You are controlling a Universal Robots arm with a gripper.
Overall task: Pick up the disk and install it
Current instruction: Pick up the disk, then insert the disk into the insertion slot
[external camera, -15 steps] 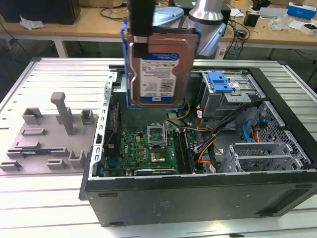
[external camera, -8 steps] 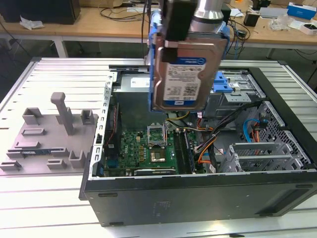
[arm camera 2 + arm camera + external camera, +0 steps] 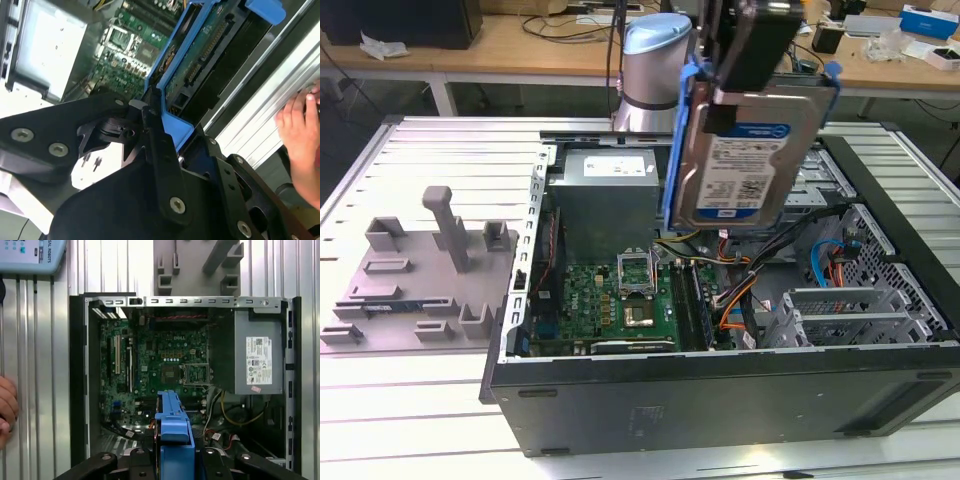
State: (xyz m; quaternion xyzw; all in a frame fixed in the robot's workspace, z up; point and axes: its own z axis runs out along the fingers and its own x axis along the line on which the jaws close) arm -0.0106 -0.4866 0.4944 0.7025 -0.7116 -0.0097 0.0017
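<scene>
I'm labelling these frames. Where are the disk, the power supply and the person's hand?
disk [image 3: 745, 165]: exterior view, on its label.
power supply [image 3: 241, 360]: first wrist view, bare grey casing.
hand [image 3: 300, 132]: second wrist view, its middle.

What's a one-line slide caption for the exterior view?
The gripper holds the disk, label facing the camera, above the open computer case.

Cables [image 3: 738, 300] (orange, blue) crowd case [image 3: 720, 395] beneath the disk [image 3: 745, 160]
</scene>
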